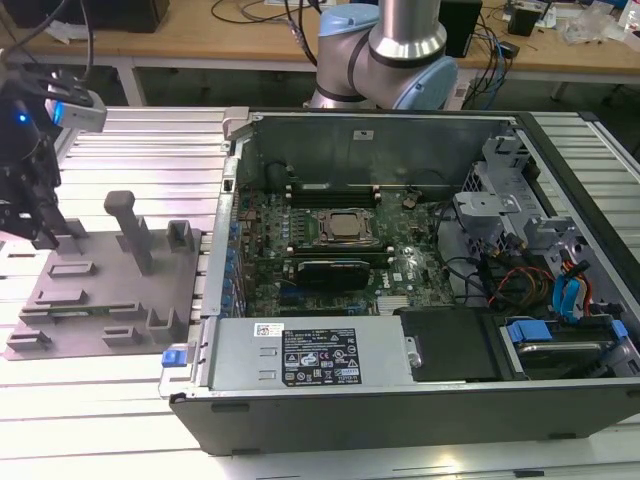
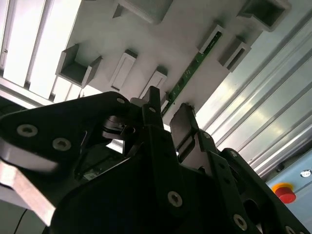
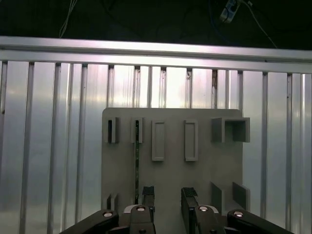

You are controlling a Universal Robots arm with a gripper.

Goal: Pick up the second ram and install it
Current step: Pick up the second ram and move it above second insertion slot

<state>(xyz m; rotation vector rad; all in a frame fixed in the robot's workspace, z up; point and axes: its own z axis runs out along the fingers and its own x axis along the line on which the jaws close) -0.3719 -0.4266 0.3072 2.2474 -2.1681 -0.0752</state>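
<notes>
Gripper (image 3: 168,194) released above the ram (image 3: 137,155)
I see it empty, hanging over the ram that stands in the grey plate (image 3: 173,173), at the exterior view's left

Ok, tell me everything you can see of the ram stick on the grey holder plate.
The ram stick is a long, thin green circuit board standing on edge in slots of the grey holder plate. Grey slot blocks touch it. The open hand hangs over one end, not gripping it.
</notes>
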